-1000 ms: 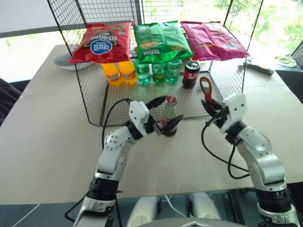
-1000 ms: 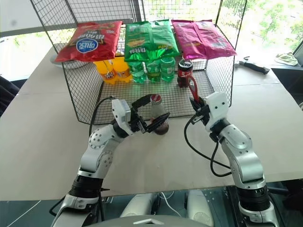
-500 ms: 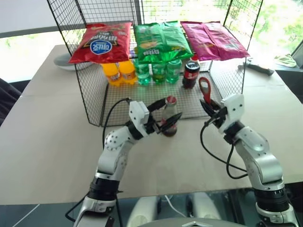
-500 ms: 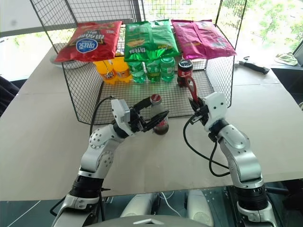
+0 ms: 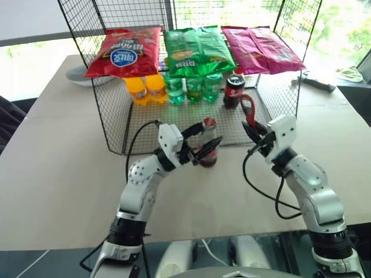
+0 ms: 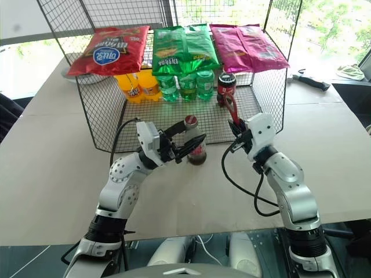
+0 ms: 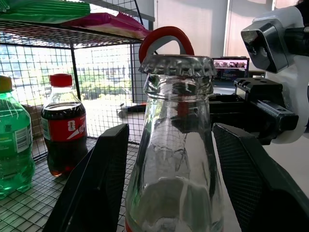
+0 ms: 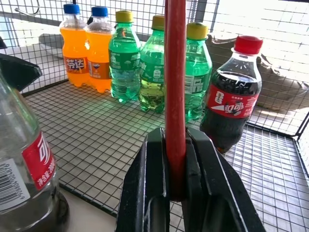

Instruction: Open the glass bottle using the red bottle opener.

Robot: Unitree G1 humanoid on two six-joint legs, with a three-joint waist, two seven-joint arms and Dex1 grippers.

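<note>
Table (image 5: 69,174) out front is wide open, but the wire rack (image 5: 110,124) sits right behind the glass bottle (image 5: 207,145), with the cola bottle (image 5: 233,90) well back inside it.

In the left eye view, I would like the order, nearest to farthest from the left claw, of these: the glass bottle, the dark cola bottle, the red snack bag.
1. The glass bottle: between the fingers of the left claw, at the rack's front edge.
2. The dark cola bottle: farther back inside the rack, to the right.
3. The red snack bag: on the rack's top, far left.
</note>
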